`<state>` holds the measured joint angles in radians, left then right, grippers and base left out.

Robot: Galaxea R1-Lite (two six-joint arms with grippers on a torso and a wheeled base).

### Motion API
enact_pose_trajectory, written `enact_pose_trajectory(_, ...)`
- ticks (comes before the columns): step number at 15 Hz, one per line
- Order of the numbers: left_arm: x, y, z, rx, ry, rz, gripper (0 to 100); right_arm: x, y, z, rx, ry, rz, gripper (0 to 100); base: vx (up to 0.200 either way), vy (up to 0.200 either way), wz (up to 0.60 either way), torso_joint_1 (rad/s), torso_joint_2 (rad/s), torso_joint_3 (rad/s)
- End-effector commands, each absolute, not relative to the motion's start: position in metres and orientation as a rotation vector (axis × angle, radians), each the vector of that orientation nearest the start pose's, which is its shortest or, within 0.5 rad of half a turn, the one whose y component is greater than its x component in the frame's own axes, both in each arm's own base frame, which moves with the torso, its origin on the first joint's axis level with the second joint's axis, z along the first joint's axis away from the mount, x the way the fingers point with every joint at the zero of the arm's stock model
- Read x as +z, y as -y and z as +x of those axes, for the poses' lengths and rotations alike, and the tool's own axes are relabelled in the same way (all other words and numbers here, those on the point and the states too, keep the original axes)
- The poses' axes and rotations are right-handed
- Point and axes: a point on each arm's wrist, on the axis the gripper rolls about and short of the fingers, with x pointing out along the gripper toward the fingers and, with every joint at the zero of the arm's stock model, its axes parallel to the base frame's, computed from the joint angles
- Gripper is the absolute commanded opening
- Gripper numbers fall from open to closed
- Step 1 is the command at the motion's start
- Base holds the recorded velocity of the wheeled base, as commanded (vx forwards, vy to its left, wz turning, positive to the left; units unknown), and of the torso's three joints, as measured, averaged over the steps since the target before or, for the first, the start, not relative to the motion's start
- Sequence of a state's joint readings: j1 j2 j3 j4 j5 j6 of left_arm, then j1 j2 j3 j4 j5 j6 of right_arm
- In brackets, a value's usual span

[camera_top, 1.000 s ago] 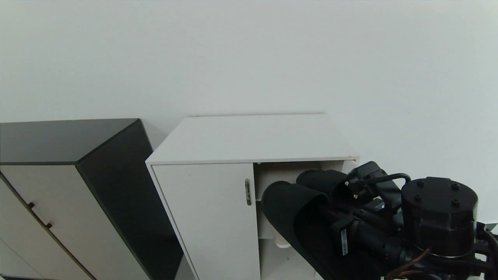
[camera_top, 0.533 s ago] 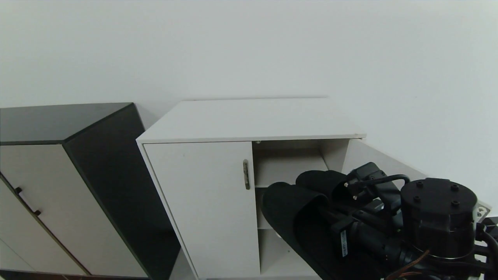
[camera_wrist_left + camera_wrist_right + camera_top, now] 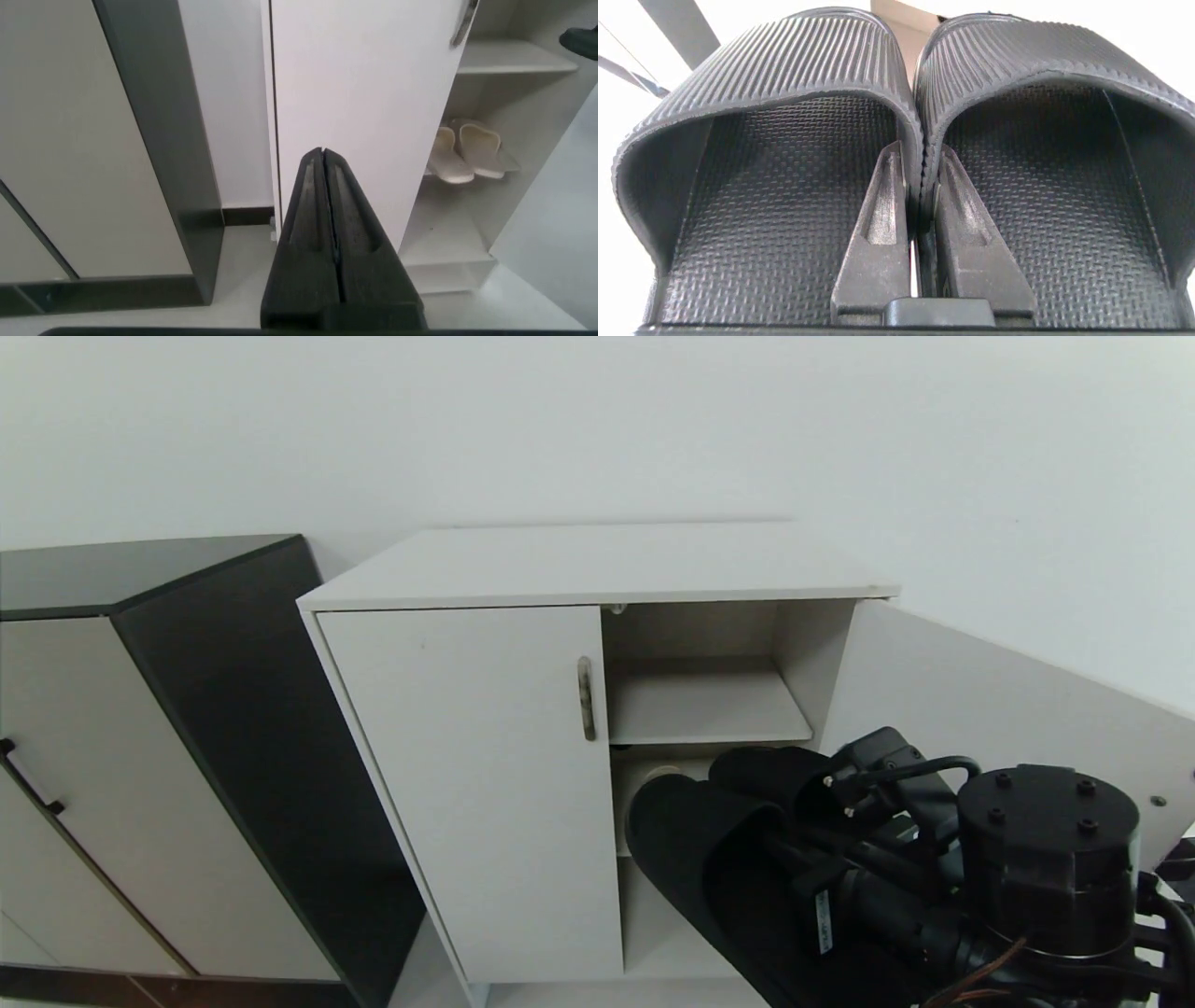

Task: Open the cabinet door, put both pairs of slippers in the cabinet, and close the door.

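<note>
Right wrist view: right gripper (image 3: 915, 187) is pinching both black slippers (image 3: 785, 121) by their inner walls, holding them before the open cabinet (image 3: 597, 565). White slippers (image 3: 467, 154) are sitting on its middle shelf. Left gripper (image 3: 322, 163) is hanging pressed together, facing the closed door (image 3: 364, 93).

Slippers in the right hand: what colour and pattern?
The slippers are black with ribbed straps; best in the right wrist view.
</note>
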<state>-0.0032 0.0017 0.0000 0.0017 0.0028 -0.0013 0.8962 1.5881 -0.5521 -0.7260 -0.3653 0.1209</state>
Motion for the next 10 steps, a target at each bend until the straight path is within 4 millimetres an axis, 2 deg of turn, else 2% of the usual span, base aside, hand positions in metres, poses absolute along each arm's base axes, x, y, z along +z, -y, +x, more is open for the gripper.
enact_pose_trajectory(1,0.0754,-0.0001,-0.0227,0.000,-0.003,-0.002,0,0.1570,-0.1948,0.1657,0.511,-0.285,-0.068,0,0.000,0.000,0.00,-0.115,0.47,0.344)
enact_pose_trajectory(5,0.0754,-0.0001,-0.0227,0.000,-0.003,-0.002,0,0.1572,-0.1948,0.1657,0.510,-0.284,-0.067,0,0.000,0.000,0.00,-0.094,0.45,0.366)
enact_pose_trajectory(8,0.0754,-0.0001,-0.0227,0.000,-0.003,-0.002,0,0.1576,-0.1939,0.1650,0.510,-0.282,-0.068,0,0.000,0.000,0.00,-0.024,0.41,0.364)
enact_pose_trajectory(10,0.0754,-0.0001,-0.0227,0.000,-0.003,-0.002,0,0.1564,-0.1944,0.1654,0.510,-0.286,-0.071,0,0.000,0.000,0.00,0.001,0.04,0.018)
